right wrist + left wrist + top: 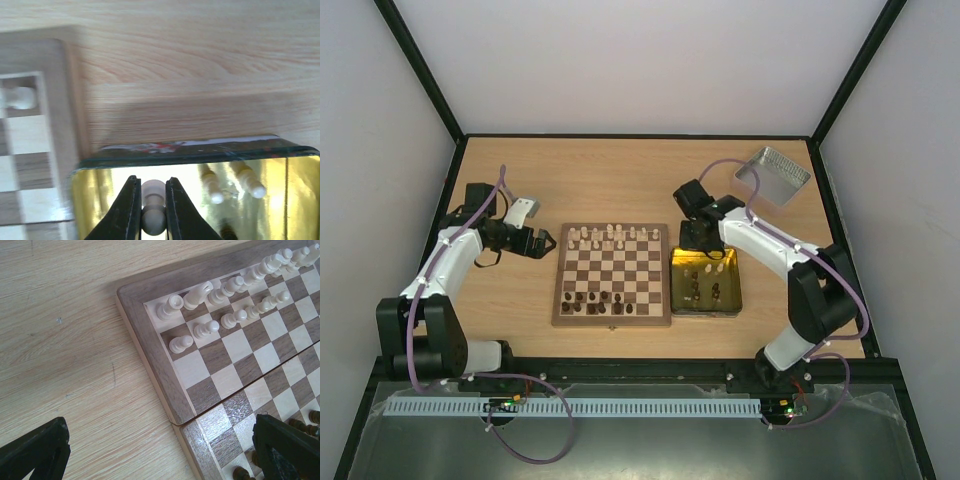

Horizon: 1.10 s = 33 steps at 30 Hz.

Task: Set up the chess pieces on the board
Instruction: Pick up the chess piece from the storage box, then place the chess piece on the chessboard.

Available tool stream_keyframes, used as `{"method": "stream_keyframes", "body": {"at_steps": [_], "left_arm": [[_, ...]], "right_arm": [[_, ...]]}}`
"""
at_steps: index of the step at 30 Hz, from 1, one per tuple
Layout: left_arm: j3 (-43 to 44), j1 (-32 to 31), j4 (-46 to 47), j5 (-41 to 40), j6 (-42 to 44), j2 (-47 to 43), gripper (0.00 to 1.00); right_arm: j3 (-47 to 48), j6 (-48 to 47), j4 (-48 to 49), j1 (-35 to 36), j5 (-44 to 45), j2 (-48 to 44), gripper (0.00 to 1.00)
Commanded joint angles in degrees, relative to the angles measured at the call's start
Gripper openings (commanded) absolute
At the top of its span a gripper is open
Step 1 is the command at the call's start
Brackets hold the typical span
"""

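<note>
The chessboard (612,298) lies mid-table, with cream pieces (610,237) along its far rows and dark pieces (600,302) along its near rows. My right gripper (151,197) is shut on a cream pawn (153,216) and holds it over the far left end of the yellow tin (682,301). More cream pieces (249,182) and several dark ones lie in the tin (295,200). My left gripper (542,243) is open and empty, hovering at the board's left edge (160,390); its fingers (35,450) are just left of the border. Cream pieces (200,330) show in the left wrist view.
A silver tray-like lid (772,176) sits at the back right. A small grey bracket sits on my left gripper. The yellow tin stands right against the board's right edge.
</note>
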Motion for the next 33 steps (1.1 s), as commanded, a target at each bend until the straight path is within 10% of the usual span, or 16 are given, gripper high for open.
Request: {"method": "stream_keyframes", "body": {"at_steps": [1, 33], "left_arm": [[0.3, -0.4, -0.7, 0.4, 0.2, 0.6, 0.99], [-0.2, -0.3, 0.4, -1.2, -0.6, -0.1, 0.99]], "right_arm": [[7.1, 0.3, -5.6, 3.5, 1.3, -0.4, 0.08], [30.3, 2.0, -3.5, 14.0, -3.0, 23.6, 0.07]]}}
